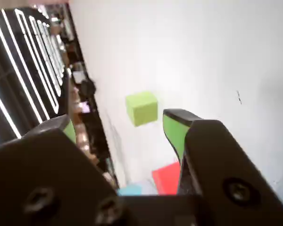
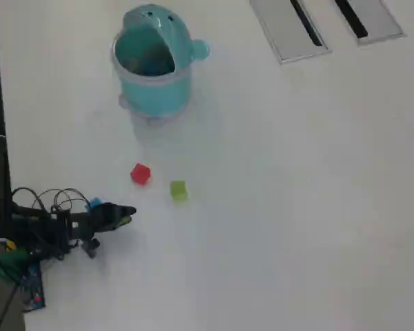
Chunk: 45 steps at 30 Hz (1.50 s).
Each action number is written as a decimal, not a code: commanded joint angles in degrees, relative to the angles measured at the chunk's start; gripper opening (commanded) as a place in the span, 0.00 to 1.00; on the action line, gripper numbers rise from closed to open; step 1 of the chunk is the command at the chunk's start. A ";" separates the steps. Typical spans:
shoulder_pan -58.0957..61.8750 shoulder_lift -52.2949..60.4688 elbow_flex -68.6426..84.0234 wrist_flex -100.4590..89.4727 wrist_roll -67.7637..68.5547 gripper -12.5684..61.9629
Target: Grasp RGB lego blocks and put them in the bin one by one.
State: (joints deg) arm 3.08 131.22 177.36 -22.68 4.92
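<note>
In the overhead view the teal bin [image 2: 152, 65] stands at the back left, hood lid up. The red block [image 2: 140, 174] and the yellow-green block [image 2: 179, 191] lie apart on the white table in front of it. The blue block [image 2: 94, 204] peeks out beside the arm at the left edge. My gripper [image 2: 126, 214] is left of the red and green blocks and touches none. In the wrist view my gripper [image 1: 120, 125] is open with nothing between its green pads. The yellow-green block [image 1: 141, 108] lies ahead, the red block [image 1: 166, 178] lies low by the right jaw, and a blue sliver [image 1: 130, 189] shows below.
Two grey slotted panels [image 2: 290, 27] are set into the table at the back right. The table's left edge [image 2: 1, 138] runs close to the arm, with wires and a board [image 2: 27, 289] at the arm's base. Dark clutter beyond the edge opposite the arm fills the wrist view's left.
</note>
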 commanded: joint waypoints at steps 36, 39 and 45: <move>-0.09 3.52 4.22 -1.41 -9.14 0.62; -0.09 3.52 4.22 -2.11 -9.14 0.62; -0.18 3.60 3.96 -5.36 -11.51 0.62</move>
State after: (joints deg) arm 2.99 131.22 177.36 -22.68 -4.75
